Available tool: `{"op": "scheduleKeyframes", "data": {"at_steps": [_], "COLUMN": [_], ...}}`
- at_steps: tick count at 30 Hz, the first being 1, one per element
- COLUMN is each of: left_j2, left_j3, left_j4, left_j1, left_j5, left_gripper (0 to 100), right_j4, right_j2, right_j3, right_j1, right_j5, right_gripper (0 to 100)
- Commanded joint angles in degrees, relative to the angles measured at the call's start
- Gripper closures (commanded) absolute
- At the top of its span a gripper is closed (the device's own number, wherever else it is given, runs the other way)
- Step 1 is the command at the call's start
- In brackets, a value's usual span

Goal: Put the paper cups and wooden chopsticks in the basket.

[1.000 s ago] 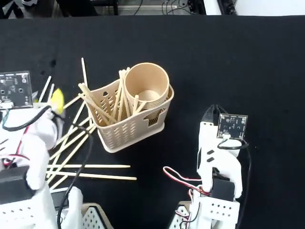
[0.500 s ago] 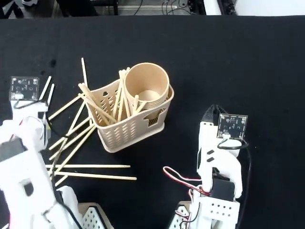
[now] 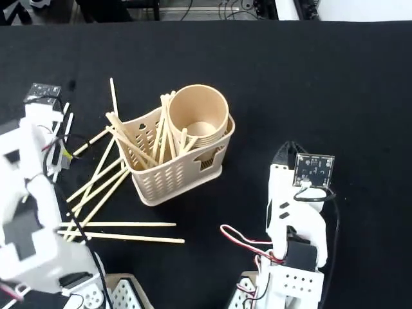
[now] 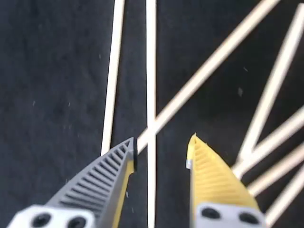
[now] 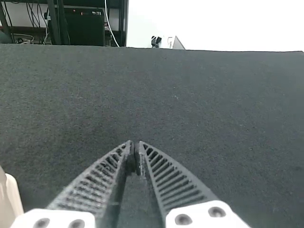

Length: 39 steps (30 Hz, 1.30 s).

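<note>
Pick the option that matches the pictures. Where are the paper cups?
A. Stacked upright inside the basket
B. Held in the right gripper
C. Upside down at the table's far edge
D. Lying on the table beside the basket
A: in the high view the paper cups stand nested and upright in one end of the basket, with no cup on the cloth around it.

black table, cables behind it
</note>
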Motion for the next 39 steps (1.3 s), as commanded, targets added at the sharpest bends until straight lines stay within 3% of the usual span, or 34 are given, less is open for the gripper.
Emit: {"op": "scheduleKeyframes", "data": {"at_steps": [1, 8, 14, 22, 31, 35, 39], "left_j2": [11.52, 24.35, 26.46, 22.95, -1.49, -18.55, -37.27], "left_j3": [-12.44, -21.05, -21.76, -24.13, -18.86, -9.01, 3.56], "left_j4": [0.18, 0.09, 0.26, 10.46, 20.92, 18.55, 11.16], "left_j1": [-0.57, -0.31, -0.31, -0.66, -0.13, -0.04, -0.04], "left_j5": [-0.35, -0.53, -0.53, -0.53, -0.26, -0.26, -0.18], "left_gripper": [81, 82, 97, 97, 97, 97, 97], "right_j4": [-0.18, -0.18, -0.18, -0.18, -0.18, -0.18, -0.09], "right_j2": [-2.59, -2.59, -2.59, -2.59, -2.59, -2.59, -2.59], "right_j3": [-0.31, -0.31, -0.31, -0.31, -0.31, -0.31, -0.40], "right_j1": [-0.62, -0.62, -0.62, -0.62, -0.62, -0.62, -0.62], "right_j5": [0.44, 0.44, 0.44, 0.44, 0.44, 0.44, 0.44], "right_gripper": [98.5, 98.5, 98.5, 98.5, 98.5, 98.5, 98.5]}}
